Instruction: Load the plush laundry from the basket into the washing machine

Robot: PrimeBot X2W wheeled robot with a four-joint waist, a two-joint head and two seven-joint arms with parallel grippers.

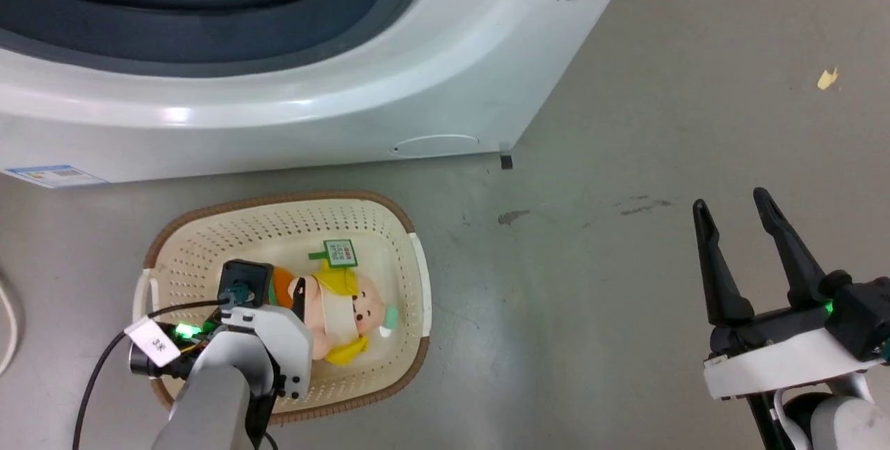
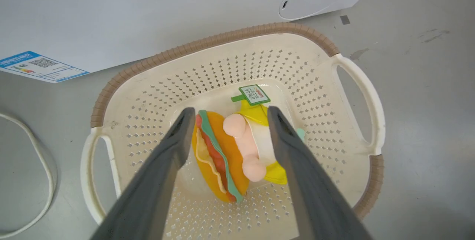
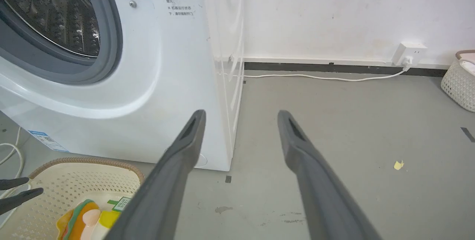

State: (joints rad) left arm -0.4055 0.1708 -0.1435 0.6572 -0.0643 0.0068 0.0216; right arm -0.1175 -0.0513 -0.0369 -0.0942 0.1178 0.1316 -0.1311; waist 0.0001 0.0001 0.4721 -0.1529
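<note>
The plush toy (image 2: 232, 154) lies on its side on the bottom of the basket (image 2: 222, 65), near the middle. A separate hot-dog plush is toward the basket's left handle, and the toy's yellow hat and green tag (image 2: 253, 94) are toward the far wall. Nothing else is in the basket with them.

The left gripper (image 2: 230, 112) hangs inside the basket over the toy. Its jaws are spread wide, with one finger on either side of the soft body. Whether the fingers already brush the fabric or the basket's bottom cannot be told, but they have not closed on anything.

The washing machine (image 1: 417, 88) stands just beyond the basket's far rim. In the right wrist view its steel drum (image 3: 55, 17) looks open to the front, higher than the basket. The right gripper (image 1: 730, 199) is well apart from the basket on its right side, over the bare floor (image 1: 626, 123). Its jaws are open and empty.

The step in hand looks like the pick-up: the toy is framed but not yet gripped, and nothing has been loaded.

The next move probably calls for closing the left jaws on the toy's thick middle rather than the loose hat or tag. The toy should then be lifted straight up until it clears the basket's rim, and swung up and forward to the drum mouth. A soft toy may sag or slip, so a firm, centred squeeze seems wise.
</note>
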